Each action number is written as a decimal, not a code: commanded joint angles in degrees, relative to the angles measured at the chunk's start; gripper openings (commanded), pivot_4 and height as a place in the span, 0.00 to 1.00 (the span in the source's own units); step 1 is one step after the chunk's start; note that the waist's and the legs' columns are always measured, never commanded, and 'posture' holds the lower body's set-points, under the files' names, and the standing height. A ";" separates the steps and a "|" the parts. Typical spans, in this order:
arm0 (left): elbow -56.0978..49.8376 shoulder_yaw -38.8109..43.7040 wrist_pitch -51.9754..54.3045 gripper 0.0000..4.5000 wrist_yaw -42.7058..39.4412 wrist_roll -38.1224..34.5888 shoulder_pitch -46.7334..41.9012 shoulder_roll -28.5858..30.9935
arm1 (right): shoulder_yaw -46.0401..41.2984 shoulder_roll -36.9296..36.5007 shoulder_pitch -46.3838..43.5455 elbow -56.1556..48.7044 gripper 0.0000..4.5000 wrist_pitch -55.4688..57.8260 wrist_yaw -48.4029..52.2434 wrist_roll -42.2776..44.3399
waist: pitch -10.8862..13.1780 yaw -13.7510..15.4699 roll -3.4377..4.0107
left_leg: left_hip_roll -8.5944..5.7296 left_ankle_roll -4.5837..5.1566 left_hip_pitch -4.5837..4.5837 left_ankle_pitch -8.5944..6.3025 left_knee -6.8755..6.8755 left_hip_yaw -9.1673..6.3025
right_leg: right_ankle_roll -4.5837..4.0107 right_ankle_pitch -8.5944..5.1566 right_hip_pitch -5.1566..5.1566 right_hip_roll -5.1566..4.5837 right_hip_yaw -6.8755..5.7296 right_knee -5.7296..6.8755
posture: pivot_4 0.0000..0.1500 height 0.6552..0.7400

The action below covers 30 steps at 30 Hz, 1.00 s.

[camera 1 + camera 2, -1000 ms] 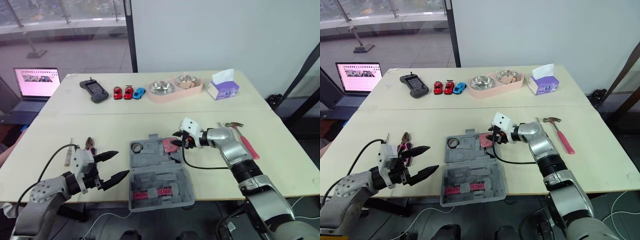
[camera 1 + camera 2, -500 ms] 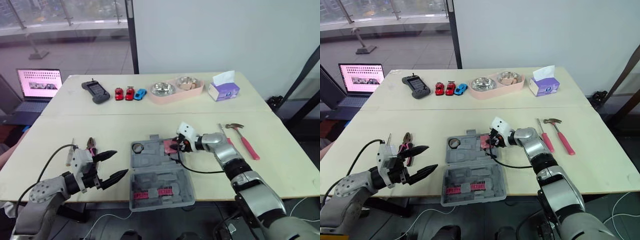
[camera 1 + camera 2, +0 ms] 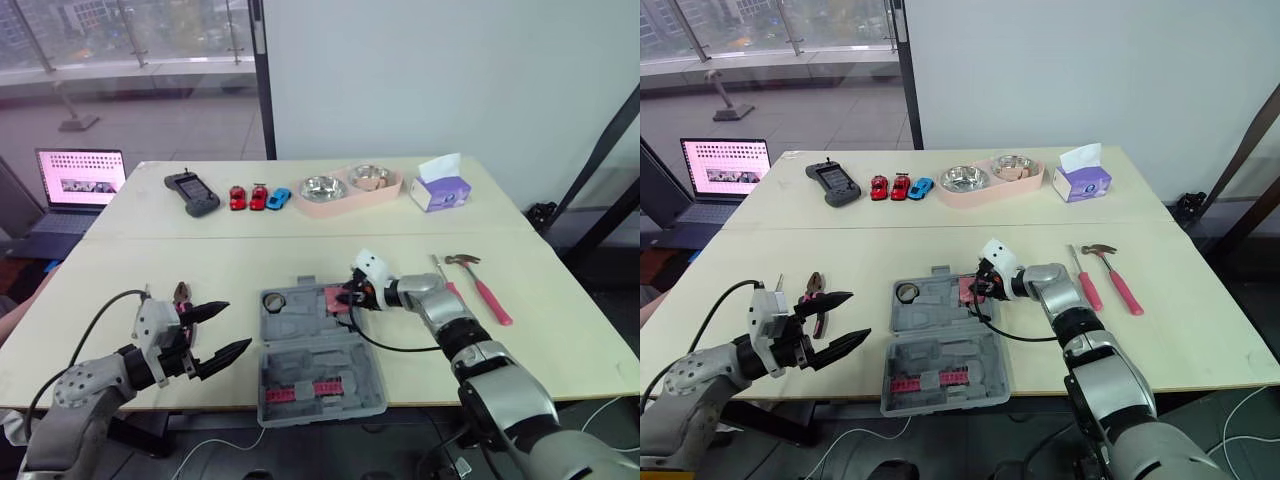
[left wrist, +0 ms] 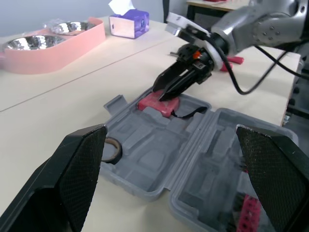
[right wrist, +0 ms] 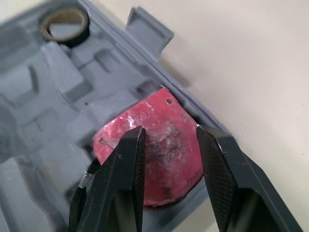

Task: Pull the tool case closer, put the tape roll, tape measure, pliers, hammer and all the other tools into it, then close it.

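Observation:
The grey tool case [image 3: 306,352] lies open at the table's front middle. A tape roll [image 3: 274,298] sits in its far left pocket. The red tape measure [image 3: 334,300] rests in the far right corner. My right gripper [image 3: 350,297] is over it, fingers [image 5: 133,159] a little apart across its top face. My left gripper [image 3: 240,326] hovers open and empty left of the case. The pliers [image 3: 183,293] lie beside it, next to a thin tool [image 3: 146,296]. A hammer [image 3: 480,286] and a red screwdriver [image 3: 446,281] lie right of the case.
Red bits [image 3: 318,385] fill a slot in the case's near half. Along the far edge stand a black handheld device [image 3: 191,191], toy cars [image 3: 258,196], a pink tray [image 3: 308,202] with steel bowls and a tissue box [image 3: 438,189]. A laptop [image 3: 85,178] is off to the left.
The whole view has shifted with the camera. My right gripper has stayed at the tape measure in the case's far right corner. My left gripper has hardly moved.

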 commanded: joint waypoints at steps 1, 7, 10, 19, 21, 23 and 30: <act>-0.14 4.09 -0.57 1.00 0.87 -1.28 0.48 1.08 | -3.92 -3.33 2.92 -17.99 0.39 3.25 1.74 5.06 | 0.24 0.03 0.26 | 0.00 0.00 -0.08 0.00 -0.01 0.01 | 0.00 0.00 -0.07 0.00 0.00 0.00 | 1.00 1.00; 3.95 12.20 0.08 1.00 0.24 -1.94 3.80 5.09 | -13.51 -15.34 17.03 -52.17 0.39 19.38 2.70 14.66 | 0.43 0.44 0.50 | 0.00 -0.41 -1.15 0.24 0.05 -0.03 | 0.00 0.00 -1.10 -0.01 -0.04 0.11 | 1.00 1.00; 8.74 16.05 -0.58 1.00 -0.92 -0.68 5.73 8.48 | -19.26 -20.67 26.76 -60.48 0.50 23.38 1.70 16.66 | 0.43 1.28 0.42 | 0.01 -0.12 -1.14 0.08 -0.03 -0.04 | 0.00 0.00 -1.09 -0.01 -0.05 0.03 | 1.00 1.00; 35.91 22.22 -8.84 1.00 -10.25 5.83 9.91 21.65 | -46.38 -25.96 62.92 -71.19 0.99 22.02 7.44 24.01 | 0.86 1.26 0.29 | -0.02 -0.09 -1.01 0.06 -0.12 0.22 | 0.00 0.00 -1.13 -0.06 0.12 0.04 | 1.00 1.00; 41.59 22.29 -11.42 1.00 -11.17 6.95 8.65 23.30 | -50.15 -26.31 67.27 -68.31 0.99 19.04 8.56 23.43 | 0.89 1.15 0.23 | 0.00 -0.09 -0.91 0.06 -0.17 0.34 | -0.01 0.00 -1.11 -0.06 0.22 0.05 | 1.00 1.00; 46.65 22.07 -13.49 1.00 -11.84 7.91 7.02 24.67 | -52.95 -26.51 69.71 -64.64 0.99 15.67 9.08 22.67 | 0.93 1.25 0.14 | 0.02 -0.09 -0.90 0.06 -0.19 0.35 | -0.01 0.00 -1.12 -0.05 0.23 0.06 | 1.00 1.00; 52.50 20.31 -16.71 1.00 -13.44 8.90 2.77 25.52 | -51.85 -26.26 70.82 -60.81 0.99 10.58 8.40 22.71 | 0.96 1.27 0.12 | 0.03 -0.10 -0.89 0.06 -0.21 0.36 | -0.01 0.00 -1.12 -0.06 0.25 0.07 | 1.00 1.00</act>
